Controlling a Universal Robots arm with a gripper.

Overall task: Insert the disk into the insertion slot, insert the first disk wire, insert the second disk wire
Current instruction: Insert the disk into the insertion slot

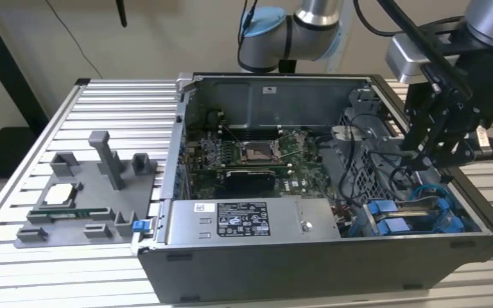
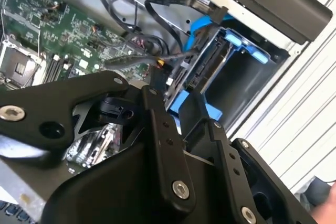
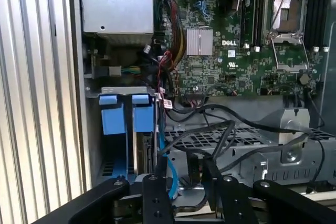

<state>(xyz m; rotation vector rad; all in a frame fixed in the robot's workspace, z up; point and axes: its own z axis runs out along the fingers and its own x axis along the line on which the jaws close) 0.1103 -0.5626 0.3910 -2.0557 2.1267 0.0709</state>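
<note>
Disk [image 2: 197, 72] sits inside the insertion slot [image 2: 249, 80]. In the second wrist view its connector end faces out and a bright blue carrier frames it. In the first wrist view, blue tabs [image 3: 142, 116] mark the slot's mouth. In the exterior view the slot lies at the lower right of the frame, at the near right corner of the open computer case [image 1: 315, 263], with blue rails showing.

The arm [image 1: 289, 35] shows at the top of the exterior view, with one grey and blue joint at top centre and its last links at the upper right corner. The wrist points downward, so the claw [image 1: 422, 160] hangs above the case's right end, behind the slot and near a bundle of black wires [image 3: 231, 129]. In both wrist views the claw's fingers [image 2: 157, 129] stand apart with a clear gap between them, and nothing is seen clamped there. In the first wrist view a blue wire [image 3: 170, 174] runs from beside the disk through that gap; whether it touches a finger I cannot tell.

Left of the claw in the exterior view lie the green motherboard [image 1: 255, 154] and, in front of it, the grey power-supply box [image 1: 246, 221]. The case stands on a ribbed metal bench [image 1: 110, 96], with a grey parts holder [image 1: 84, 192] at the frame's left
</note>
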